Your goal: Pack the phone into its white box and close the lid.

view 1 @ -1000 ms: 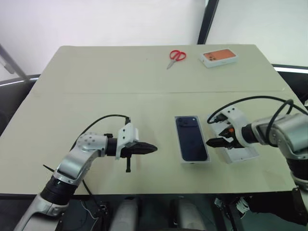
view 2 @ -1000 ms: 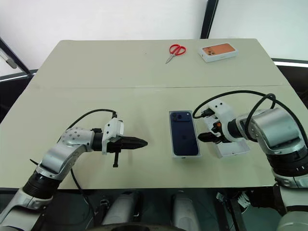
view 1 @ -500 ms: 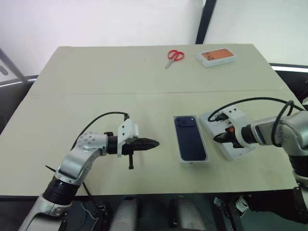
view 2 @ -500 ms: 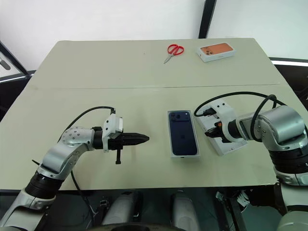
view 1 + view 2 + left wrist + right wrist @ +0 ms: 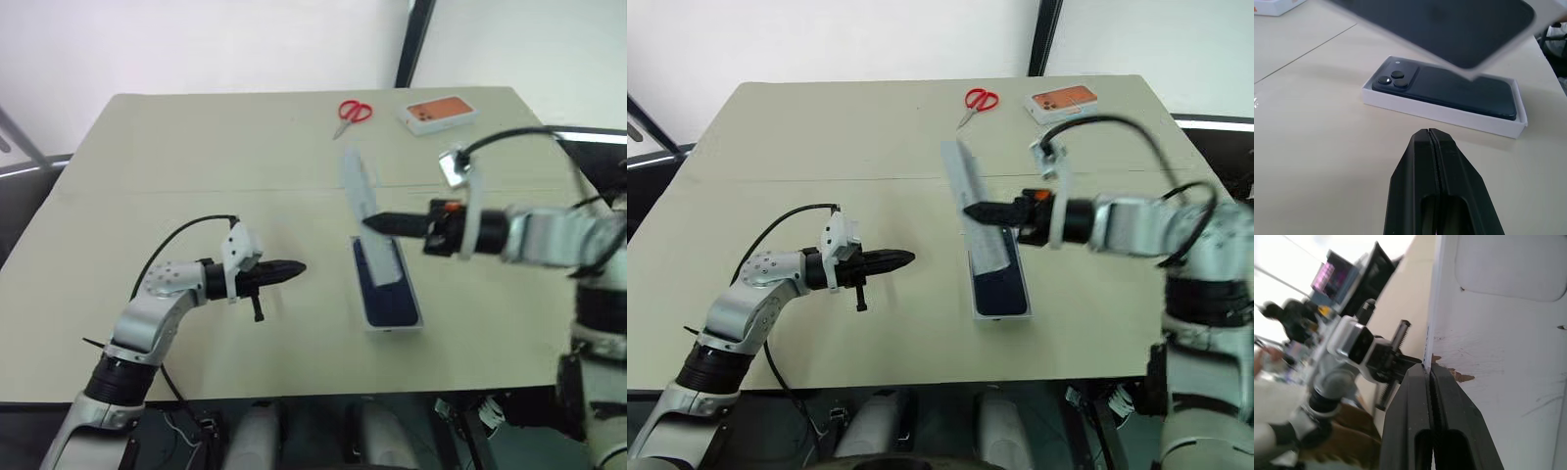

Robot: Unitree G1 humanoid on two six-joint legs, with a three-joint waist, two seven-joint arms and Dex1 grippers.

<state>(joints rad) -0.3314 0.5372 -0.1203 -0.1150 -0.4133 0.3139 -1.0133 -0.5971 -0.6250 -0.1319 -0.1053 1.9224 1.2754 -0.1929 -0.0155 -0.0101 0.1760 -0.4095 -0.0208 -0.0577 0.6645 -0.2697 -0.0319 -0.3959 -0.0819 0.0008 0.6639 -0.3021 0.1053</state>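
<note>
The dark navy phone (image 5: 392,296) lies back up inside the shallow white box (image 5: 1445,114) on the table's near centre. Its camera cluster (image 5: 1391,80) points away from me. My right gripper (image 5: 370,223) is shut on one edge of the white lid (image 5: 965,183). It holds the lid tilted steeply in the air above the box's far end. The lid's pale inside (image 5: 1498,333) faces the right wrist camera, and its printed dark top (image 5: 1449,29) hangs over the box. My left gripper (image 5: 297,266) is shut and empty. It hovers left of the box, pointing toward it.
Red-handled scissors (image 5: 350,115) and a white box with an orange phone picture (image 5: 438,112) lie at the table's far edge. The pale table (image 5: 176,166) stretches bare to the left, and its front edge runs just below the box.
My right gripper shut on the lid, which lay right of the box, then lifted it up and left over the box while rolling its wrist. The left gripper edged slightly forward.
</note>
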